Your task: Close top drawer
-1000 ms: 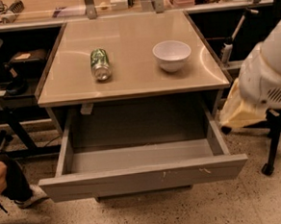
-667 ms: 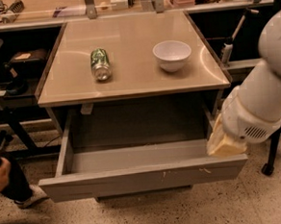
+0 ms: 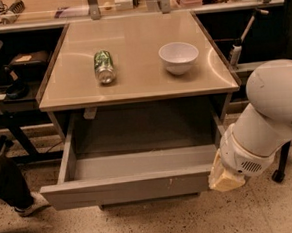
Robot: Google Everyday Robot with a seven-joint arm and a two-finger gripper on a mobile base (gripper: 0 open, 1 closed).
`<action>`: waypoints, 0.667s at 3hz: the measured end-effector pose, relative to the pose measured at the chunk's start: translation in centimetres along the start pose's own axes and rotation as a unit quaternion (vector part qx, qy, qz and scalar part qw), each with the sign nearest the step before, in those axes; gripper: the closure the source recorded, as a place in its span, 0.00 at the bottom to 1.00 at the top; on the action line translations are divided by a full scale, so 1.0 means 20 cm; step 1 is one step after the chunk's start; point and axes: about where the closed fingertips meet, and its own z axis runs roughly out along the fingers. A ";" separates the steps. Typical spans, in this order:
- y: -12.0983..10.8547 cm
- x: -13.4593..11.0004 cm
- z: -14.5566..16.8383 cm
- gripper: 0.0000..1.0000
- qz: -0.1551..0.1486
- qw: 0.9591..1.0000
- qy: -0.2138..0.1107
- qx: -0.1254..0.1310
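Observation:
The top drawer (image 3: 126,188) is pulled far out from under the tan table top (image 3: 138,84). Its flat grey front faces me, with small white scuff marks right of centre, and its inside looks empty. My white arm (image 3: 267,125) comes in from the right and reaches down. My gripper (image 3: 224,177) is at the arm's yellowish lower end, right at the drawer front's right corner, and it is mostly hidden behind the arm.
A green can (image 3: 104,66) lies on its side on the table top, and a white bowl (image 3: 179,57) stands to its right. A person's leg and shoe (image 3: 22,202) are at the left on the floor. A chair caster (image 3: 278,176) is at the right.
My arm has swung down and left, from beside the table's right side to the drawer front's right corner. The drawer has not visibly moved.

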 end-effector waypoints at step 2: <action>0.04 -0.02 0.32 1.00 0.024 0.998 -0.023 -0.052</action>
